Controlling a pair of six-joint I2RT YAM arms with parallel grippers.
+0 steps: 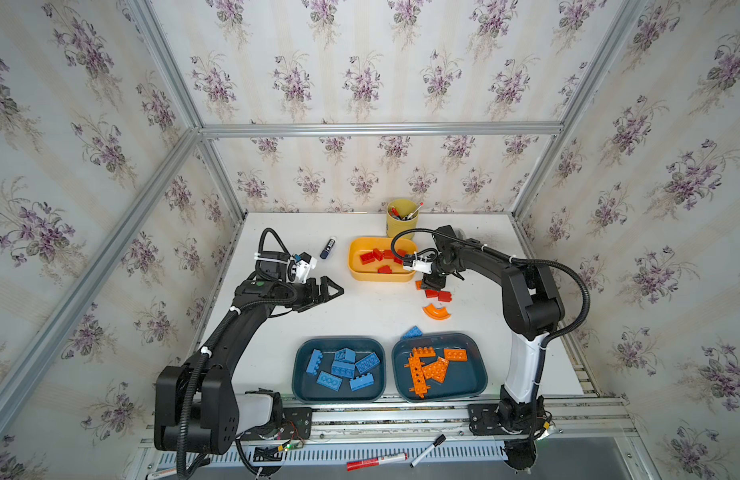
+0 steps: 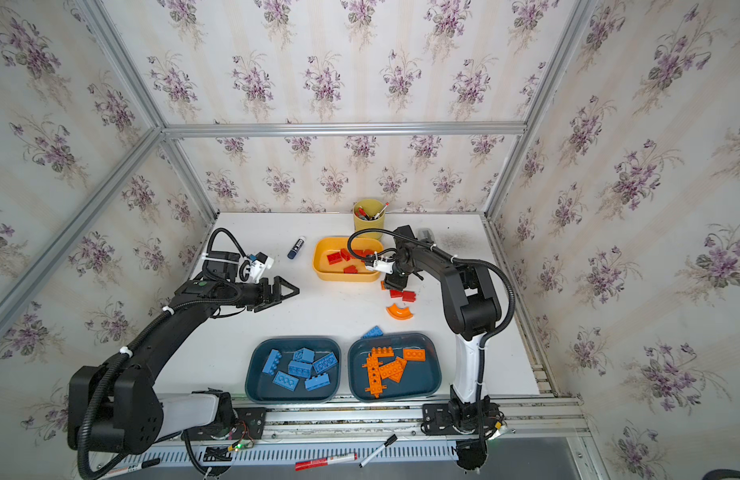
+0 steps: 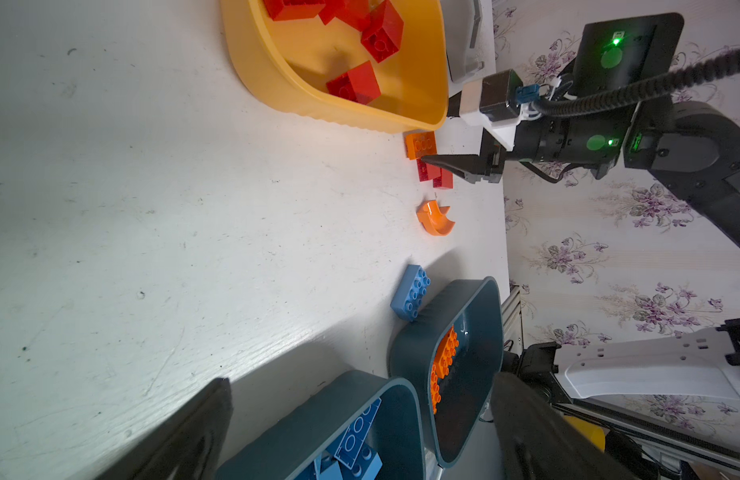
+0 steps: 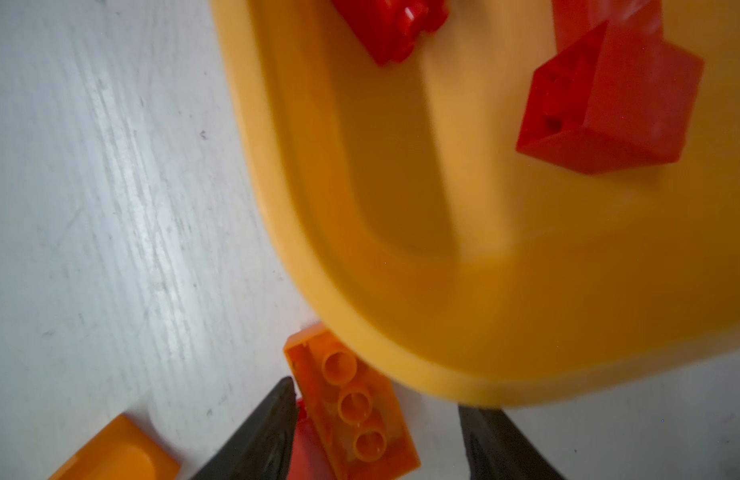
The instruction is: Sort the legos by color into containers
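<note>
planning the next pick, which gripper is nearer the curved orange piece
Right. The right gripper is just beyond the curved piece, over the loose red bricks; the left gripper is much farther, off to the left in both top views.

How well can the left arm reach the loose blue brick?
Probably yes: the left end effector is open, with bare table between it and the blue brick, though a teal tub crowds it.

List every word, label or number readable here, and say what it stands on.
No text can be read.
On the red marker: any print is too small.
On the blue-and-white pen: the label is blurred.
On the yellow cup: there is a dark patch, unreadable.
</note>
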